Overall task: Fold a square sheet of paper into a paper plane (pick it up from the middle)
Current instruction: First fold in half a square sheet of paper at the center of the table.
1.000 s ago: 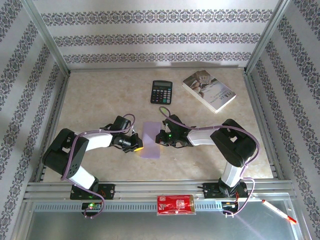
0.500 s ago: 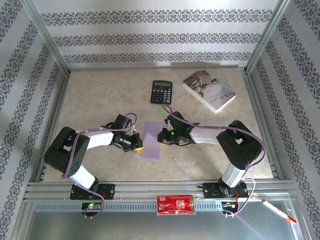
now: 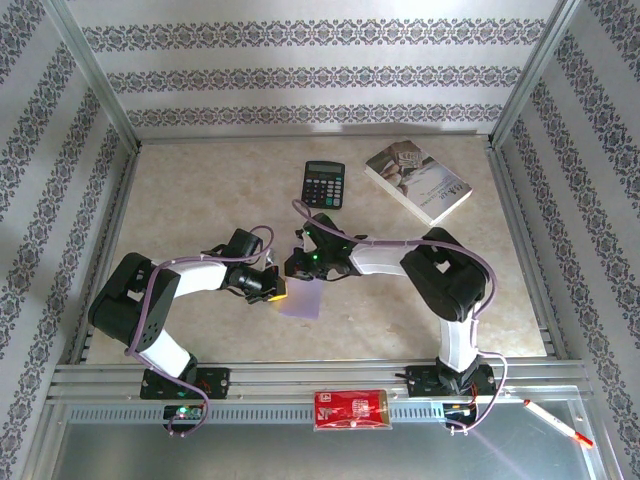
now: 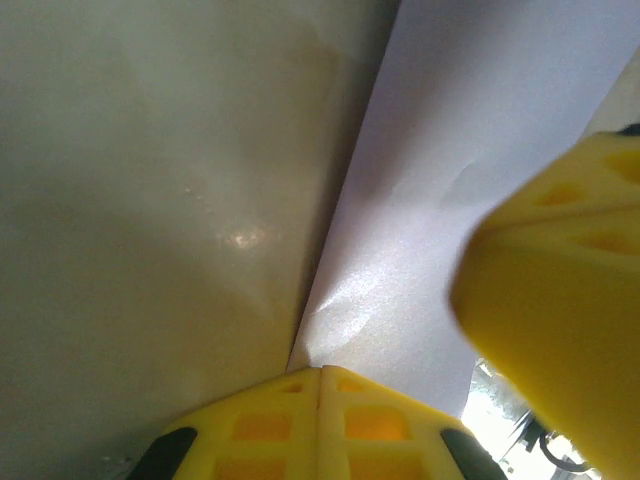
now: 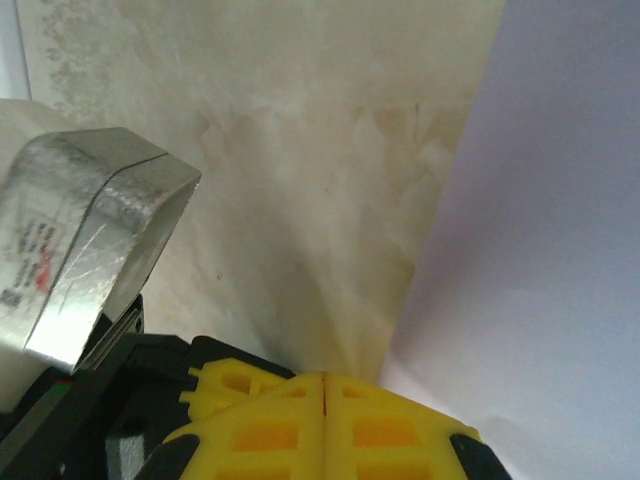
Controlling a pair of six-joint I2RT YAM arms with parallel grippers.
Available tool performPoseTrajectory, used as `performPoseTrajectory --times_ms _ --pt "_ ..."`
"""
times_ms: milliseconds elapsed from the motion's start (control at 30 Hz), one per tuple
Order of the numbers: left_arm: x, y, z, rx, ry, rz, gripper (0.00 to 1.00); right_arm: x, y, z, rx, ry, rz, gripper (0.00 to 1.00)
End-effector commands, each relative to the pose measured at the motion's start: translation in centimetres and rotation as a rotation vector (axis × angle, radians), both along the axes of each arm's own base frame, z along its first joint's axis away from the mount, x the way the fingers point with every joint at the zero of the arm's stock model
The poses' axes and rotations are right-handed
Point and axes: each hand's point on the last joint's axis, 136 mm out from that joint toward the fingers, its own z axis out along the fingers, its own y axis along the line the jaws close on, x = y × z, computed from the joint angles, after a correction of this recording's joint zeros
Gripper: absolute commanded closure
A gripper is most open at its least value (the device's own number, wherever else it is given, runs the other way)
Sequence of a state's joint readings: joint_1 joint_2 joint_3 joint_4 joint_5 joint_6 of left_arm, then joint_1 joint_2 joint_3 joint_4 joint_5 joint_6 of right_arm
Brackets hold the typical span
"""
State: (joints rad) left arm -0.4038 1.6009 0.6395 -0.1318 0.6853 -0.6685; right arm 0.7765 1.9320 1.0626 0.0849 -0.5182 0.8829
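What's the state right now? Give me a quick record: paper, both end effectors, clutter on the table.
paper: lilac sheet on the table between the arms, not yet a plane
left: left end effector shut, tips at the sheet's edge; whether it pinches the paper is unclear
right: right end effector shut, tips at the sheet's edge, over its far end in the top view
clutter: calculator and book at the far side, apart from the sheet

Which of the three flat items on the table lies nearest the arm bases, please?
The lilac paper sheet; the calculator and book sit farther back.
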Motion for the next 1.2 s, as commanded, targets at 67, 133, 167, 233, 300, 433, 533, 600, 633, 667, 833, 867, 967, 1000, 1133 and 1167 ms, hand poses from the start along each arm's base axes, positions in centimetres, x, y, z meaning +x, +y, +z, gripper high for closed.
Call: performPoseTrajectory --times_ms 67,133,167,233,300,433,533,600,633,667,833,867,967,1000,1133,1167 --pt "-4.3 4.3 -4.6 0.238 0.173 0.006 1.00 0.3 1.1 -0.7 -0.012 0.014 0.015 1.00" --pt "-4.5 4.4 -4.8 0.245 0.179 0.000 1.00 0.8 0.6 -1.5 -0.053 0.007 0.008 1.00" --pt "-4.6 4.5 -4.9 0.250 0.183 -0.001 1.00 1.1 0.4 -1.8 -0.068 0.005 0.003 1.00" --pt "-4.9 4.7 -5.3 0.262 0.196 -0.009 1.00 1.8 -0.1 -2.4 -0.091 0.007 -0.013 1.00" --pt "-5.3 5.0 -5.6 0.278 0.209 -0.014 1.00 2.3 -0.4 -2.7 -0.103 0.006 -0.021 1.00" --pt "-5.7 5.4 -5.9 0.299 0.221 -0.024 1.00 3.2 -1.0 -3.5 -0.146 0.006 -0.030 1.00" --pt "-6.1 5.8 -6.1 0.318 0.231 -0.031 1.00 4.0 -1.5 -3.8 -0.164 0.007 -0.047 1.00" --pt "-6.4 6.1 -6.3 0.340 0.239 -0.034 1.00 4.5 -1.8 -4.1 -0.180 0.006 -0.056 1.00" --pt "-6.5 6.3 -6.3 0.354 0.241 -0.039 1.00 4.7 -1.9 -4.1 -0.181 0.007 -0.061 1.00" --pt "-6.6 6.5 -6.4 0.368 0.237 -0.046 1.00 5.0 -2.0 -4.2 -0.185 0.007 -0.068 1.00" --pt "-7.2 6.8 -6.7 0.398 0.248 -0.065 1.00 6.5 -2.2 -4.3 -0.196 -0.007 -0.091 1.00" --pt "-7.3 6.9 -6.8 0.404 0.247 -0.070 1.00 6.8 -2.3 -4.3 -0.200 -0.011 -0.098 1.00" --pt "-7.7 7.0 -7.1 0.418 0.255 -0.080 1.00 7.7 -2.6 -4.3 -0.200 -0.007 -0.117 1.00" --pt "-7.8 7.1 -7.2 0.426 0.256 -0.086 1.00 7.8 -2.5 -4.3 -0.199 -0.007 -0.119 1.00" --pt "-8.2 7.3 -7.5 0.454 0.260 -0.100 1.00 8.9 -2.5 -4.2 -0.204 -0.016 -0.132 1.00" --pt "-8.3 7.4 -7.5 0.461 0.259 -0.103 1.00 9.2 -2.5 -4.3 -0.207 -0.018 -0.136 1.00"
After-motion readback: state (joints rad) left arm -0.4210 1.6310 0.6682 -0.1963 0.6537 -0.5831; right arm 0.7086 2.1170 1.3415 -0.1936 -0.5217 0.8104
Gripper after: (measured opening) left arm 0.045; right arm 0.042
